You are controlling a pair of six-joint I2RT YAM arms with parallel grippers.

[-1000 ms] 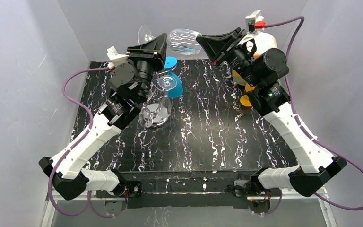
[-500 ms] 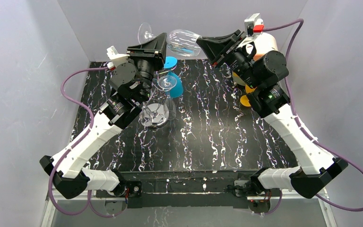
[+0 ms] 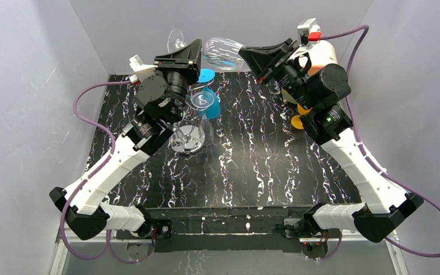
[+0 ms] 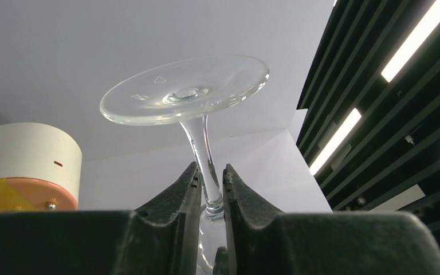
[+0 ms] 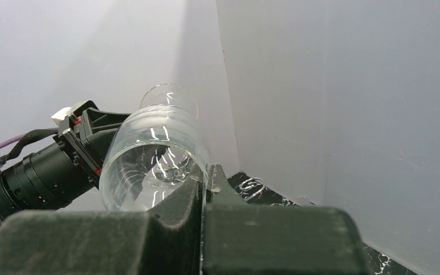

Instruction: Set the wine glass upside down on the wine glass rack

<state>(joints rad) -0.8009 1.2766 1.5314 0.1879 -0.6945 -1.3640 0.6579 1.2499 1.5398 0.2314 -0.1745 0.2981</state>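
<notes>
The clear wine glass (image 3: 220, 51) lies on its side high above the back of the table, held between both grippers. My left gripper (image 3: 197, 51) is shut on its stem (image 4: 203, 154), with the round foot (image 4: 186, 91) beyond the fingertips. My right gripper (image 3: 244, 53) is shut on the bowl's rim (image 5: 156, 163), one finger inside the bowl and one outside. The wine glass rack (image 3: 190, 139), silver wire with a shiny round base, stands on the table below my left wrist. One of its scrolls shows in the right wrist view (image 5: 253, 185).
Blue pieces (image 3: 211, 106) stand just behind the rack. A white and orange cylinder (image 3: 321, 54) and yellow pieces (image 3: 298, 121) sit at the back right; the cylinder also shows in the left wrist view (image 4: 26, 163). Grey walls enclose the black marbled table (image 3: 252, 160).
Both arms have shifted slightly, the right wrist staying about where it was. The glass stays held between both grippers in nearly the same place.
</notes>
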